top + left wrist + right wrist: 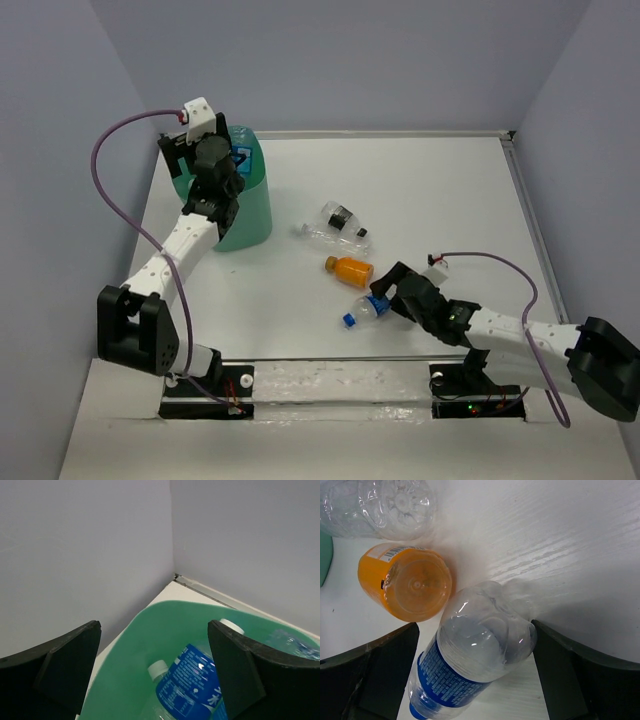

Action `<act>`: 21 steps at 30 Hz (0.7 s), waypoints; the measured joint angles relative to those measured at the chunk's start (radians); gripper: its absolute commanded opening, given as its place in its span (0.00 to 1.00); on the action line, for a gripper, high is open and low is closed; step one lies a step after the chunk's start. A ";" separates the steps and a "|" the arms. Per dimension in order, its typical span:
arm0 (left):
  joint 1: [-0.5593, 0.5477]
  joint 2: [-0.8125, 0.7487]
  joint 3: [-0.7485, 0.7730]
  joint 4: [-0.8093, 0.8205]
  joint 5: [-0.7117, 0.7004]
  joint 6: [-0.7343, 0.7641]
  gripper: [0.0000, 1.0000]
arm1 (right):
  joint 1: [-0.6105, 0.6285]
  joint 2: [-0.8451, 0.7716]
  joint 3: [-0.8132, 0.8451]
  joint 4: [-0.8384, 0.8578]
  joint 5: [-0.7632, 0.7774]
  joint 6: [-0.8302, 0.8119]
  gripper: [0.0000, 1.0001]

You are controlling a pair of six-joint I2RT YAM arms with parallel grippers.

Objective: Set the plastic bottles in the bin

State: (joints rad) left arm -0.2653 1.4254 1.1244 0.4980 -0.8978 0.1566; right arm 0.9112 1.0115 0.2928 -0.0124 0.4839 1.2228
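Observation:
The mint-green bin point(250, 215) stands at the far left. My left gripper point(228, 160) hangs open and empty over its mouth; in the left wrist view point(155, 675) blue-labelled bottles point(192, 685) lie inside the bin point(125, 660). On the table lie a clear black-labelled bottle point(340, 225), an orange bottle point(348, 270) and a clear blue-labelled bottle point(363, 308). My right gripper point(385, 292) is open and straddles the base end of the blue-labelled bottle point(470, 655), which rests on the table. The right finger point(560, 670) sits close against the bottle's base. The orange bottle point(407, 582) lies just beyond.
The clear bottle's base point(380, 505) shows past the orange one in the right wrist view. Grey walls close in the table on the left, back and right. The bin sits near the back-left corner point(175, 576).

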 measured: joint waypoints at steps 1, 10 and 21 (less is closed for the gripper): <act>-0.017 -0.018 -0.005 0.000 0.007 0.006 0.99 | 0.000 0.009 0.004 0.003 0.002 0.000 0.92; -0.170 -0.179 0.011 -0.088 0.034 -0.017 0.99 | 0.000 0.014 0.003 0.005 0.002 -0.003 0.58; -0.183 -0.481 0.059 -0.471 0.351 -0.309 0.99 | 0.000 -0.200 -0.019 -0.133 -0.039 -0.062 0.50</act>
State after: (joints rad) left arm -0.4484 0.9440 1.1831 0.0269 -0.5468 -0.1528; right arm 0.9112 0.8120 0.2737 -0.1455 0.4446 1.1606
